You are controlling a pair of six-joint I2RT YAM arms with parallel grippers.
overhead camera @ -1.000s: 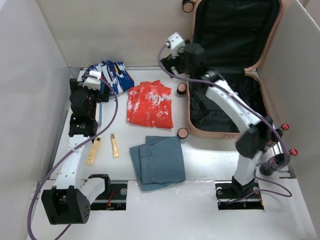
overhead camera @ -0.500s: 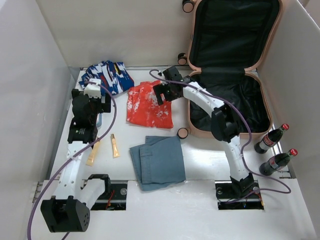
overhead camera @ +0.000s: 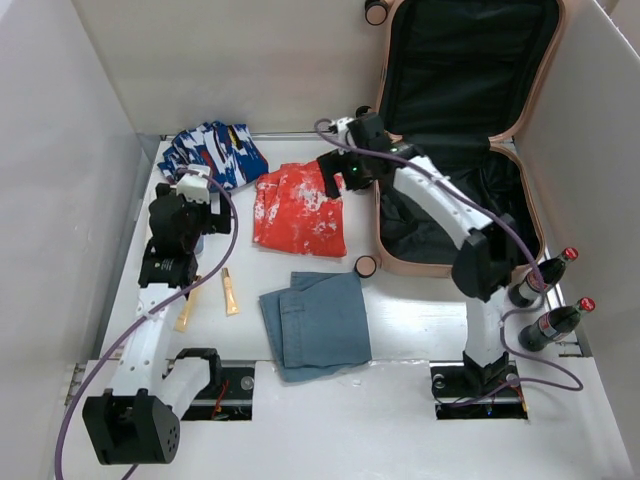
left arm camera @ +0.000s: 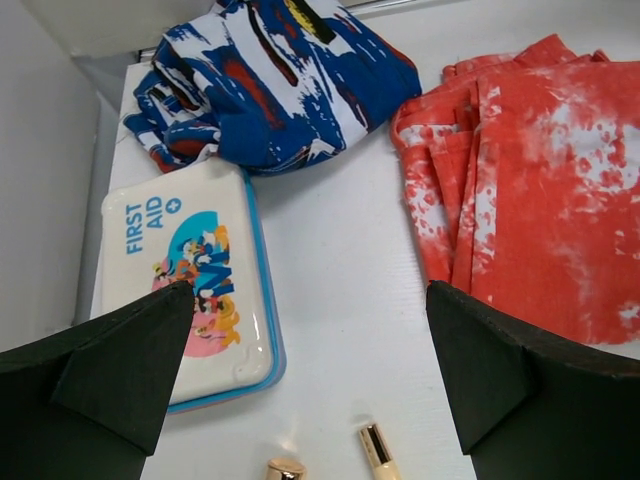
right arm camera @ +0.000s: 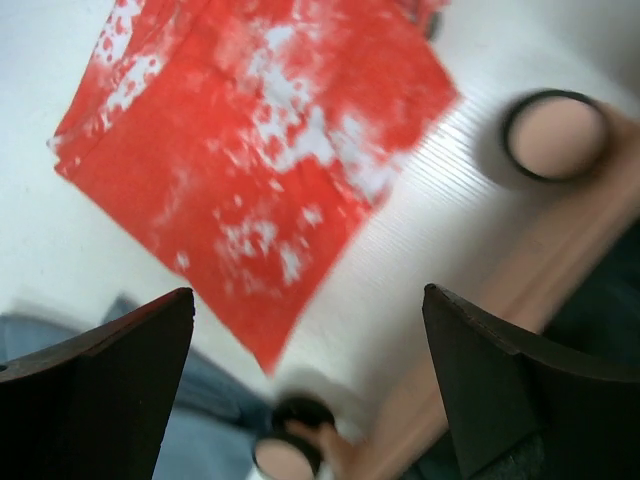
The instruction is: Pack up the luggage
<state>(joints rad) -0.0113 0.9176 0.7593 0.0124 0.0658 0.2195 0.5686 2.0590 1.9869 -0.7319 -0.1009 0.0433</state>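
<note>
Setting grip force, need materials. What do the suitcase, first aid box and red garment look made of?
Suitcase: hard plastic by the look, smooth peach-pink rim with rounded corners; lining is black fabric, creased.
First aid box: glossy plastic or tin, printed lid with a sheen; can't tell which.
Red garment: soft cloth, folded in layers, white blotches.

Peach luggage (overhead camera: 545,150) (lid upright), open
</note>
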